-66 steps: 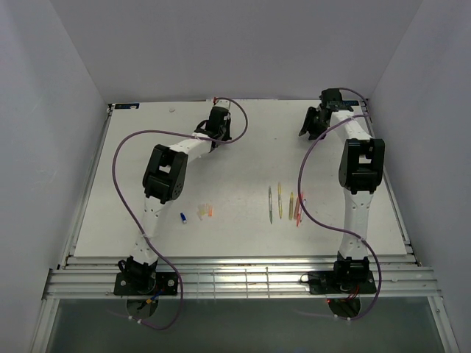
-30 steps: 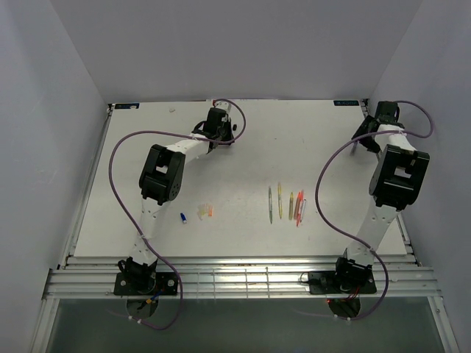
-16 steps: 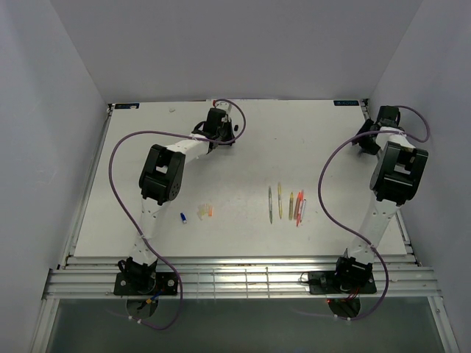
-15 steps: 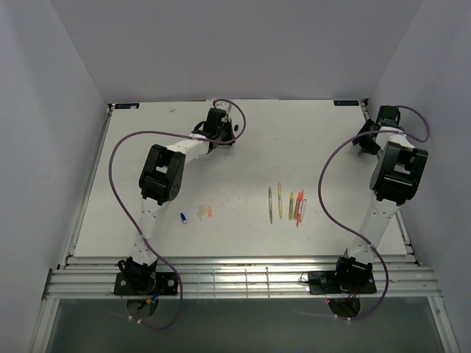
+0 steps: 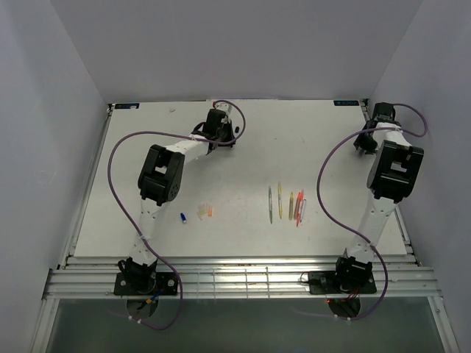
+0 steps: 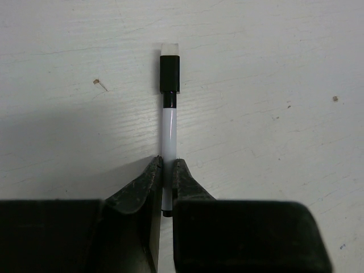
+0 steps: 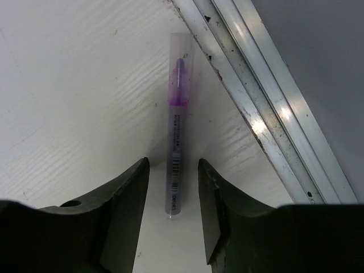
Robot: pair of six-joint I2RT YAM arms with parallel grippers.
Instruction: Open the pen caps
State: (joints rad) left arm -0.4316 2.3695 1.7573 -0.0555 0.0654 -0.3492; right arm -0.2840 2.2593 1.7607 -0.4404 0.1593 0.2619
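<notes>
My left gripper (image 6: 167,170) is shut on the white body of a pen (image 6: 168,133) lying on the table. Its black pen cap (image 6: 169,74) sits on the far end, beyond the fingertips. In the top view this gripper (image 5: 227,132) is at the back of the table, left of centre. My right gripper (image 7: 173,170) stands open astride a purple pen (image 7: 176,131), with a gap on each side. A translucent cap (image 7: 181,60) covers that pen's far tip. In the top view the right gripper (image 5: 363,141) is at the table's far right edge.
Several loose caps (image 5: 206,212) and a blue one (image 5: 183,218) lie at the front left of the table. A row of uncapped pens (image 5: 288,205) lies at front centre. A metal rail (image 7: 267,125) runs just right of the purple pen.
The right arm swung from right of centre at the back to the right edge and settled there. The left arm has stayed put.
</notes>
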